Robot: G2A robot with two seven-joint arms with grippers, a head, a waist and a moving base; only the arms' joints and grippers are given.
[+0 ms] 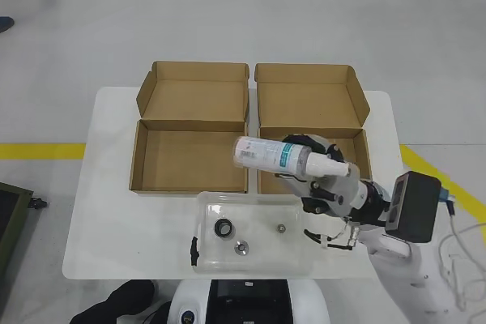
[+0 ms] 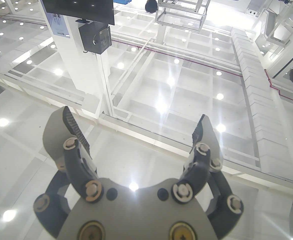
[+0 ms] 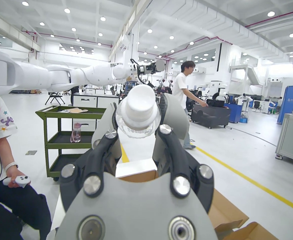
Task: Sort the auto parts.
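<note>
Right gripper (image 1: pixel 314 166): fingers pressed onto the neck end of a spray bottle (image 1: pixel 279 155), pinching it just behind the white cap (image 3: pixel 138 111). With the table (image 1: pixel 105 202) read as a dial from above, the bottle hangs in the air around 2 o'clock. It lies level, base pointing to 9 o'clock and nozzle to 4 o'clock. A grip near the cap leaves the long body free, which would suit laying it down flat.

Left gripper (image 2: pixel 133 126): fingers spread wide and holding nothing. It is raised well clear of the table and points at the ceiling, probably parked out of the working arm's way.

Two open cardboard boxes sit side by side at 12 o'clock. The bottle's body is over the box at 1 o'clock (image 1: pixel 308 105), and its base reaches toward the box at 11 o'clock (image 1: pixel 186 162). Which box is intended cannot be told.

A clear tray (image 1: pixel 202 243) at 6 o'clock holds a black ring (image 1: pixel 223 228) and two small metal parts (image 1: pixel 243 248), unsorted.

Obstructions: the box walls and raised flaps. The bottle must be lowered inside them, not dragged across.
</note>
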